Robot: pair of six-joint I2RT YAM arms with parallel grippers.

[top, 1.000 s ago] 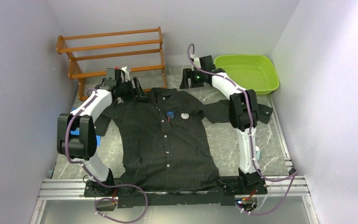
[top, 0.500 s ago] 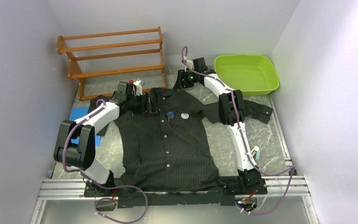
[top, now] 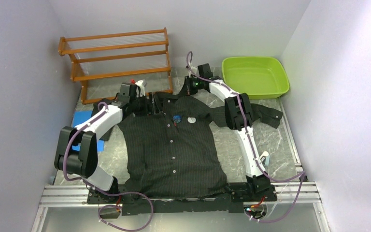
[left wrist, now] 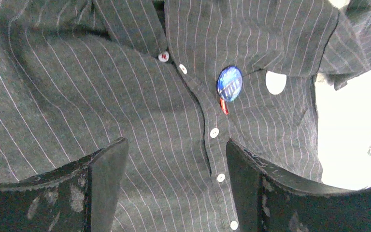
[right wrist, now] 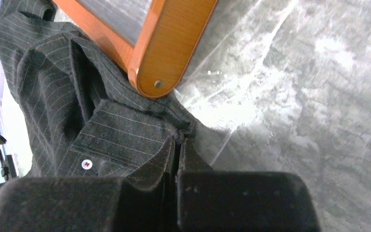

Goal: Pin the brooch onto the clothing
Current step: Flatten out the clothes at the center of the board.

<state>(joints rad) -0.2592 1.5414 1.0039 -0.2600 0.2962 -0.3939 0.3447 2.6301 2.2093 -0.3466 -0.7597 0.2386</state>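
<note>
We are seeing the black pinstriped shirt (top: 174,150) lying front-up across the middle of the tabletop (top: 232,145). Its hem is reaching the near edge between the two arm bases, and its collar is pointing toward the far edge. The brooch (left wrist: 229,83), a round blue badge, is sitting on the chest just beside the button placket, below the collar. We cannot tell whether it is pinned through the cloth. A white round patch (left wrist: 276,82) is lying near it, on the side toward the right edge.

The left fingers (left wrist: 101,169) are hanging wide apart over the shirt beside the collar, holding nothing, with the placket's white buttons showing between them. The right fingers (right wrist: 222,193) are pressing together on a fold of the shirt at its far edge by the collar, right next to a foot of the wooden rack (right wrist: 166,53).

That rack is standing at the far left corner of the tabletop, and a green basin (top: 255,75) is sitting at the far right corner. A flat blue thing (top: 83,117) is lying near the left edge, partly under a sleeve.
</note>
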